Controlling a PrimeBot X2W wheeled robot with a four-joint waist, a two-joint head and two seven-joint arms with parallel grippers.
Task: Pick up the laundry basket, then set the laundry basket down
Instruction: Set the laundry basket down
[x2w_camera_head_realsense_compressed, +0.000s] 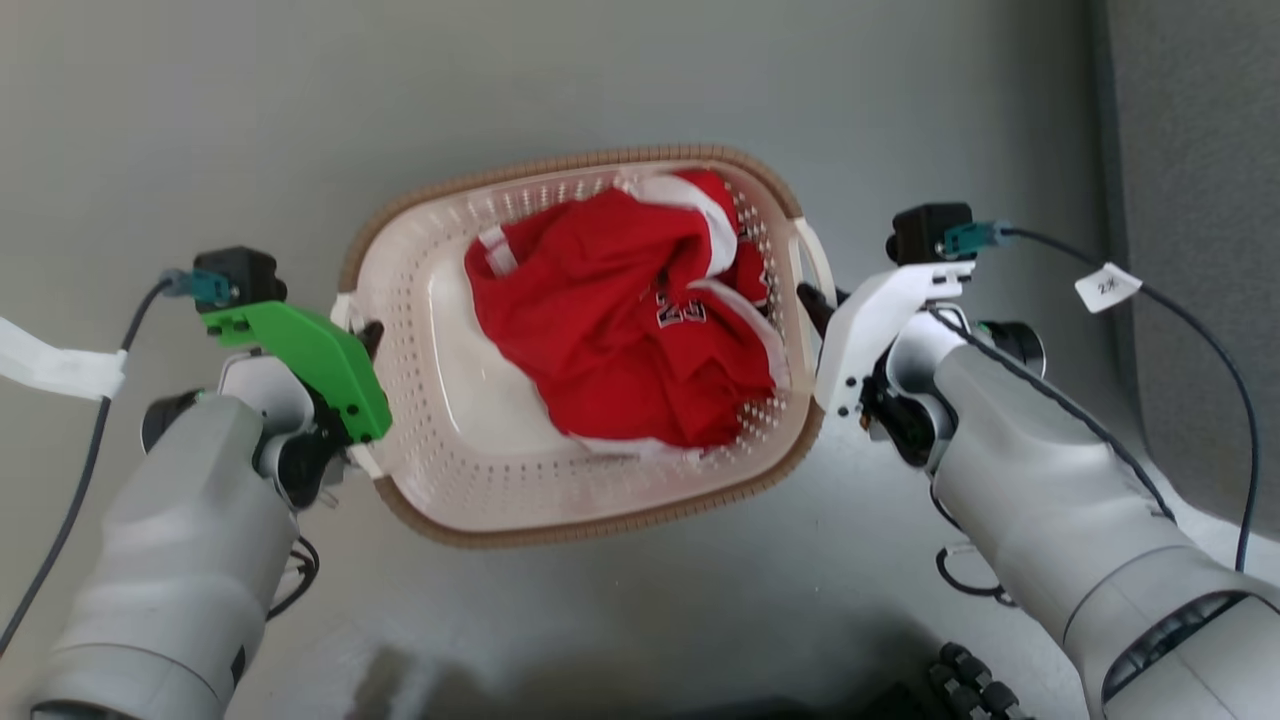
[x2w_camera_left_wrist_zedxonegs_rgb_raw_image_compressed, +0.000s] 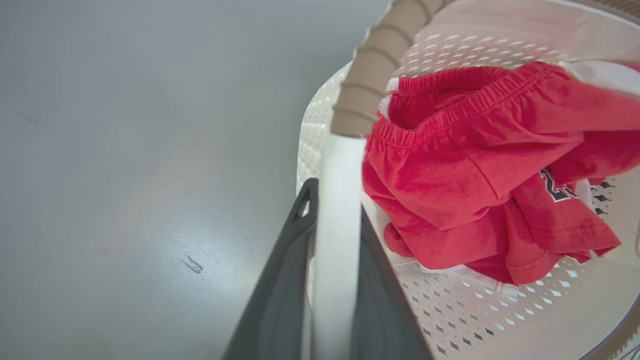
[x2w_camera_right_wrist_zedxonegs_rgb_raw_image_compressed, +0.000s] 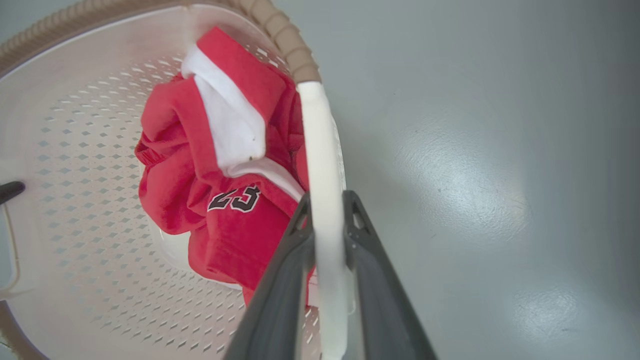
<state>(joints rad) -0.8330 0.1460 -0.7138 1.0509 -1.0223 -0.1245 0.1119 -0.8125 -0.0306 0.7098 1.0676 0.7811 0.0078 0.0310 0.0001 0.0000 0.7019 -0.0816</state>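
While right pincer (x2w_camera_right_wrist_zedxonegs_rgb_raw_image_compressed: 327, 197) grips laundry basket (x2w_camera_right_wrist_zedxonegs_rgb_raw_image_compressed: 75, 210), its view reads 23 (x2w_camera_right_wrist_zedxonegs_rgb_raw_image_compressed: 235, 198)

Soft even light, pale glare on the floor (x2w_camera_right_wrist_zedxonegs_rgb_raw_image_compressed: 465, 185), wide-angle warping.

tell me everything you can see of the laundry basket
The laundry basket is a shallow oval of cream-white plastic, with perforated walls and a brown woven-look rim. It is upright over the grey floor; whether lifted, I cannot tell. Red and white clothing lies crumpled inside. The left gripper and the right gripper each clamp a white side handle.
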